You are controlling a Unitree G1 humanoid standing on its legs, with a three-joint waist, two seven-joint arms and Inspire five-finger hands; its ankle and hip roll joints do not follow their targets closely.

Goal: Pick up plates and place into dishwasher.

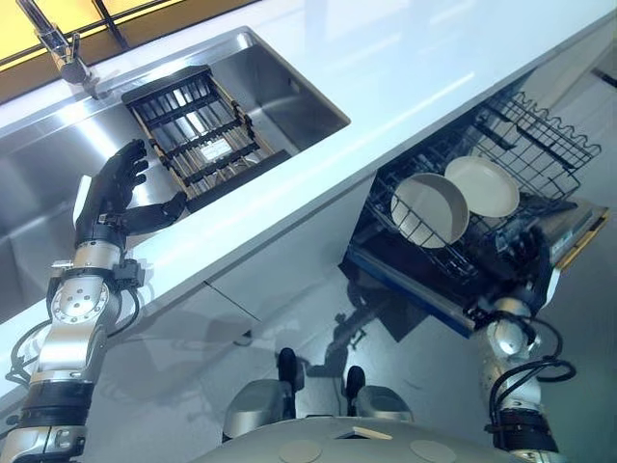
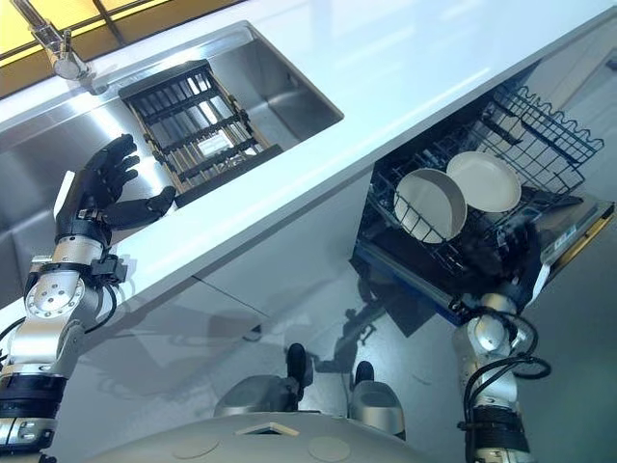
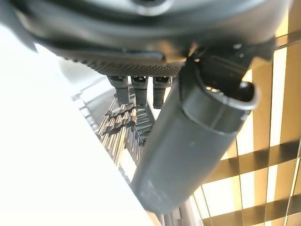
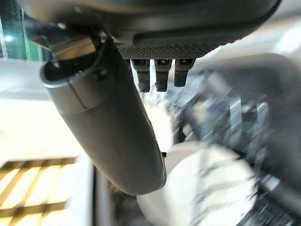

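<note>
1. The right hand (image 1: 525, 253) sits low at the front edge of the pulled-out dishwasher rack (image 1: 540, 145). Its wrist view shows straight, relaxed fingers (image 4: 162, 75) and an extended thumb, holding nothing.
2. Just beyond that hand, two white plates stand on edge in the rack, side by side: the nearer plate (image 1: 430, 209) leans toward the robot, and the farther plate (image 1: 482, 186) stands just behind it and to its right, their rims overlapping in both eye views.
3. The left hand (image 1: 108, 198) is raised over the near edge of the white worktop (image 1: 405, 58), spread wide with the thumb stuck out toward the sink; it grips nothing.
4. Past the left hand lies the stainless steel sink (image 1: 289, 92), sunk into the worktop.
5. A dark slatted drying rack (image 1: 198, 130) spans the sink, just beyond the left thumb's tip.
6. At the far corner of the sink a chrome tap (image 1: 58, 43) rises.
</note>
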